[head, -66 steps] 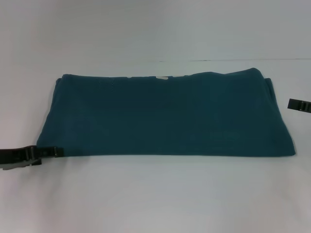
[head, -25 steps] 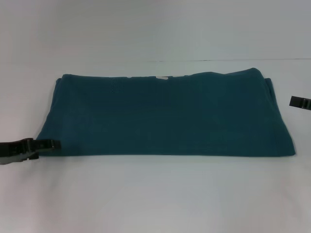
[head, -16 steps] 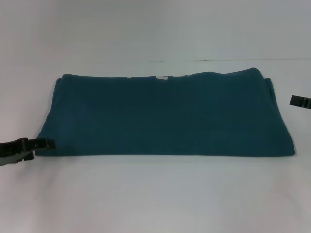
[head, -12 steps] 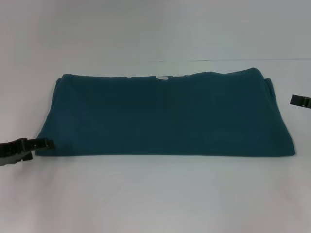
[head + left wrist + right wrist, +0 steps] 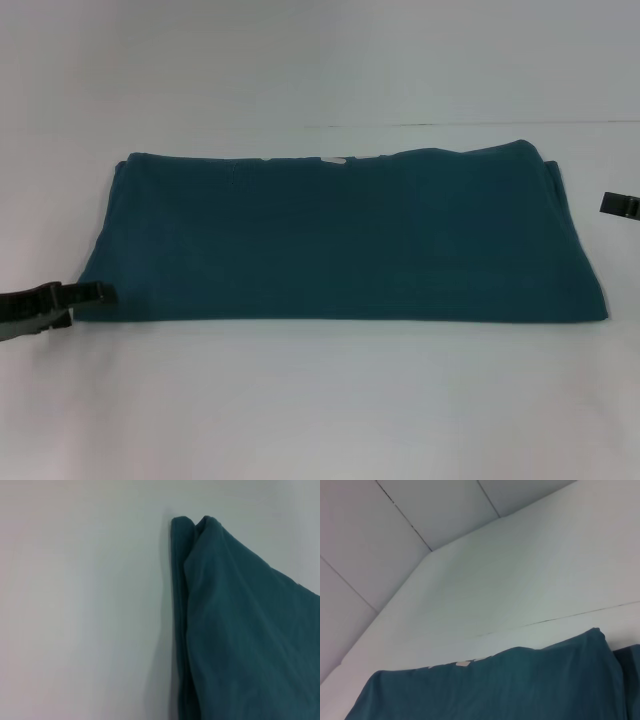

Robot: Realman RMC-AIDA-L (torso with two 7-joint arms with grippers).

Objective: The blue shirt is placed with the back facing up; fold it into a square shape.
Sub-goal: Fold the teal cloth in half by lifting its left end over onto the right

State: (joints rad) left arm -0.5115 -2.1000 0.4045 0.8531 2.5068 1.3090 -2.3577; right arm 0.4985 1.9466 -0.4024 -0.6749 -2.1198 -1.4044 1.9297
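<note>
The blue shirt (image 5: 340, 235) lies flat on the white table (image 5: 320, 400), folded into a wide rectangle with layered edges at its right side. My left gripper (image 5: 98, 294) sits low at the shirt's front-left corner, its tip right at the fabric edge. The left wrist view shows the far-left corner of the shirt (image 5: 250, 630) and none of the gripper. My right gripper (image 5: 620, 206) shows only as a black tip at the picture's right edge, apart from the shirt's right side. The right wrist view looks over the shirt's far edge (image 5: 510, 685).
A small white label (image 5: 335, 160) peeks out at the middle of the shirt's far edge. A thin seam (image 5: 480, 124) runs across the table behind the shirt. Panelled wall (image 5: 395, 535) stands beyond the table's far corner.
My left gripper has drawn back to the left and slightly away from the shirt's front corner, then nearly stopped. The right gripper has slid a little toward the right edge. The shirt has not moved.
</note>
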